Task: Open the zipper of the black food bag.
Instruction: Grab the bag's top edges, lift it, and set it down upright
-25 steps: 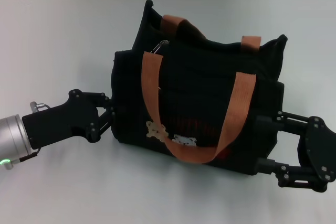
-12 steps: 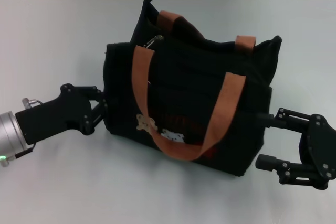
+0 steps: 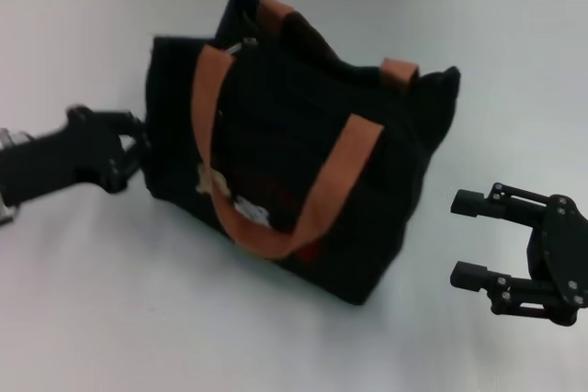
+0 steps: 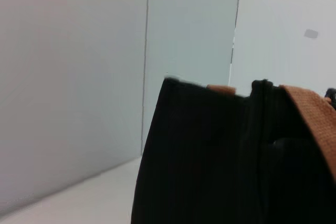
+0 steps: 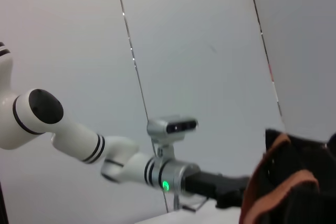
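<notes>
Head view: black food bag point(image 3: 303, 162) hides left gripper's point(image 3: 138, 149) jaw tips.

This looks like a robot laboratory or a test room, not a home. The work surface is a plain white table point(image 3: 83, 300) with nothing domestic on it. Behind it stand pale grey wall panels point(image 4: 68, 77) with thin vertical seams between them, like partition boards in an office or lab. In the right wrist view a white robot arm point(image 5: 79, 140) with black joint rings and a small green light is seen against these same bare panels.
</notes>
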`<state>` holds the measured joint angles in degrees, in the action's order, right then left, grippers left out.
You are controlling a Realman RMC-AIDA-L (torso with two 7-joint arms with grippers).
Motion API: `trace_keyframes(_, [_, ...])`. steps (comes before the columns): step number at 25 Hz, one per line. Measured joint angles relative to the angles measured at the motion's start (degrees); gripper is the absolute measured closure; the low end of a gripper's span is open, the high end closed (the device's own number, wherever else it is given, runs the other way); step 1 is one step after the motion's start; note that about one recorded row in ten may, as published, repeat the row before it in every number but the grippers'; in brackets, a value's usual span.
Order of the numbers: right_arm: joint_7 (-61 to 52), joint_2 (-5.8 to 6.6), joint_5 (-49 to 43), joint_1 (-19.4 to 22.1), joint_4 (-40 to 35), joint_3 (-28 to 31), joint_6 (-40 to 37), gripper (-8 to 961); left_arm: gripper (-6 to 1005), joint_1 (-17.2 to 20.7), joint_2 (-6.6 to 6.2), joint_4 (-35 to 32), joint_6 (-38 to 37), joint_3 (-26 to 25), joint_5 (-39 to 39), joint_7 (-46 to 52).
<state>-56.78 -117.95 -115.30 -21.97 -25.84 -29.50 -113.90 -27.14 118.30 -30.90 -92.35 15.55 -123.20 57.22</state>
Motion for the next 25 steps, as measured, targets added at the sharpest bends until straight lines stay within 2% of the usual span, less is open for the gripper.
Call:
trace_keyframes(1, [0.1,0.01,0.0,0.0,0.0,0.2,0.0,251,926,-0.8,-0.02,-6.5,-2.2,1.1,0.0,2.6])
trace_keyframes(2, [0.1,0.01,0.0,0.0,0.0,0.2,0.0,252,926,-0.8,-0.02,-6.5,-2.2,1.1,0.0,2.6])
trace_keyframes(3, [0.3,0.00,0.4,0.0,0.0,0.4,0.0,253,926,-1.7,-0.05,-13.6,-4.4,2.9,0.0,6.0])
trace_keyframes(4, [0.3,0.00,0.4,0.0,0.0,0.4,0.0,254,926,-1.7,-0.05,-13.6,-4.4,2.9,0.0,6.0])
trace_keyframes(5, [0.4,-0.02,0.6,0.0,0.0,0.5,0.0,254,926,-2.1,-0.07,-17.1,-5.7,4.0,0.0,7.4])
trace_keyframes(6, [0.4,-0.19,0.8,0.1,0.0,0.9,0.1,255,926,-3.0,-0.02,-24.2,-8.4,6.5,0.1,9.8])
trace_keyframes(7, [0.4,-0.19,0.8,0.1,0.0,0.9,0.1,256,926,-3.0,-0.02,-24.2,-8.4,6.5,0.1,9.8])
trace_keyframes(8, [0.4,-0.35,0.8,-0.1,0.2,1.4,0.3,257,926,-3.6,0.13,-30.5,-10.6,9.1,0.2,11.1])
trace_keyframes(9, [0.4,-0.35,0.8,-0.1,0.2,1.4,0.3,257,926,-3.6,0.13,-30.5,-10.6,9.1,0.2,11.1])
trace_keyframes(11, [0.4,-0.43,0.8,-1.0,2.5,1.8,1.2,259,926,-4.0,0.40,-39.1,-11.6,14.6,1.1,13.2])
trace_keyframes(12, [0.4,-0.43,0.8,-1.0,2.5,1.8,1.2,260,927,-4.0,0.40,-39.1,-11.6,14.6,1.1,13.2])
trace_keyframes(15, [0.4,-0.56,0.8,-2.4,5.0,1.5,2.9,262,927,-4.0,0.34,-44.8,-11.6,19.4,2.8,14.4])
trace_keyframes(16, [0.4,-0.83,0.6,-3.1,5.7,1.3,3.6,263,927,-3.8,0.35,-48.8,-11.5,21.9,3.2,14.8])
trace_keyframes(17, [0.3,-0.95,0.6,-3.3,6.0,1.2,3.7,264,927,-3.8,0.35,-48.8,-11.5,21.9,3.2,14.8])
trace_keyframes(21, [-1.1,-1.05,0.6,-3.8,6.7,1.4,3.8,267,927,-3.7,0.46,-56.2,-11.2,25.7,3.3,16.2])
trace_keyframes(25, [-2.5,-1.04,0.6,-4.0,6.7,1.6,3.8,270,927,-3.8,0.40,-58.9,-11.3,27.1,3.3,16.7])
